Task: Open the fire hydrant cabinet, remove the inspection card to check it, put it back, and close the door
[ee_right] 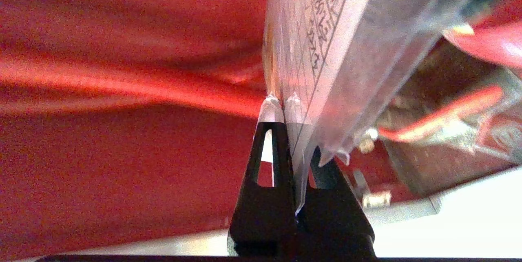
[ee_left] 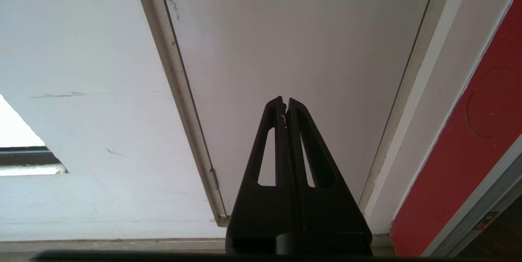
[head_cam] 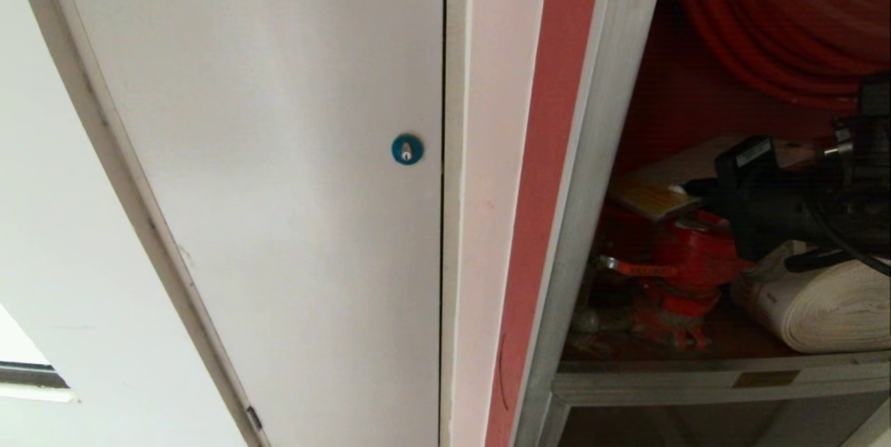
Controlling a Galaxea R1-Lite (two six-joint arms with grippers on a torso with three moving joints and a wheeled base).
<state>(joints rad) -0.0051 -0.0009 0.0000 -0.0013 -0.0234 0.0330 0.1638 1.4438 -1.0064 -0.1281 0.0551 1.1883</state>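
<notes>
The fire hydrant cabinet (head_cam: 604, 127) stands open at the right, silver-framed and red inside. In it I see a red hose reel (head_cam: 779, 15), a red valve (head_cam: 686, 259) and a white rolled hose (head_cam: 828, 308). The inspection card (head_cam: 647, 198), tan and in a clear sleeve, is held above the valve. My right gripper (head_cam: 688, 188) reaches in from the right and is shut on the card's edge. The right wrist view shows the printed card (ee_right: 326, 29) pinched between the right gripper's (ee_right: 283, 103) fingers. My left gripper (ee_left: 284, 101) is shut and empty. The door is out of view.
A plain white panel (head_cam: 278, 154) with a blue round lock (head_cam: 406, 149) fills the left; my left gripper points at this panel (ee_left: 293, 29). A red strip (head_cam: 550, 154) runs along the cabinet's side. A silver rail (head_cam: 696, 381) crosses below the valve.
</notes>
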